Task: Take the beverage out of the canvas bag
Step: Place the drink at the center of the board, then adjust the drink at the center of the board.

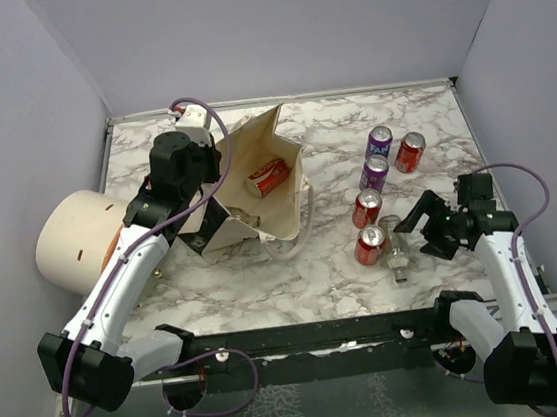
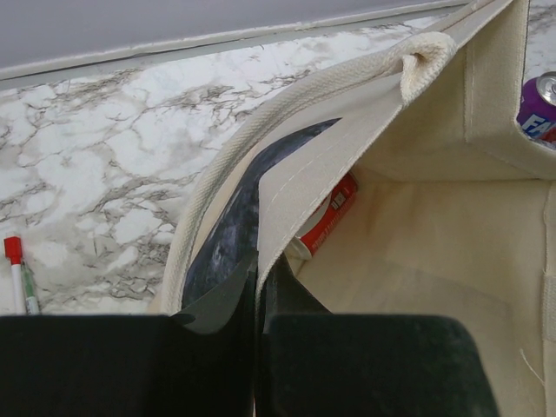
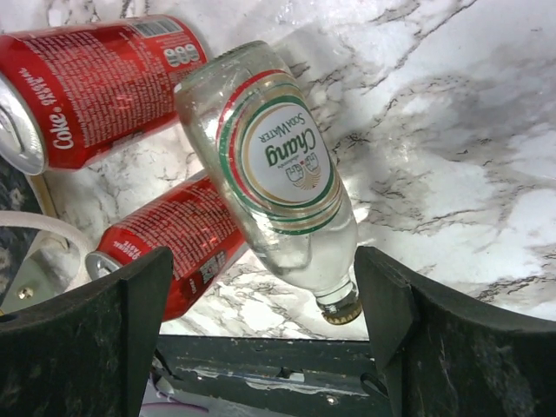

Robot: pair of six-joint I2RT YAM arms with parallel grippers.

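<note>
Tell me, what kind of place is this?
Probably a robot test cell, not a home: plain grey walls enclose a marble-patterned table, the left arm and right arm are mounted at its near edge, and cans sit beside a canvas bag.

cream canvas bag (image 1: 281, 213), red can (image 1: 267, 178), marbled table (image 1: 349, 120).

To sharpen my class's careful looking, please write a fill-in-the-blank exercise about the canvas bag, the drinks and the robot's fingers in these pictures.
1. The can lying inside the canvas bag is ___ in colour.
2. The left arm's fingers pinch the cloth edge of the ___.
3. Outside the bag, ___ purple cans stand on the table.
4. The bottle in front of the right arm's open fingers is made of clear ___.
Missing words: red; bag; two; glass.
</note>
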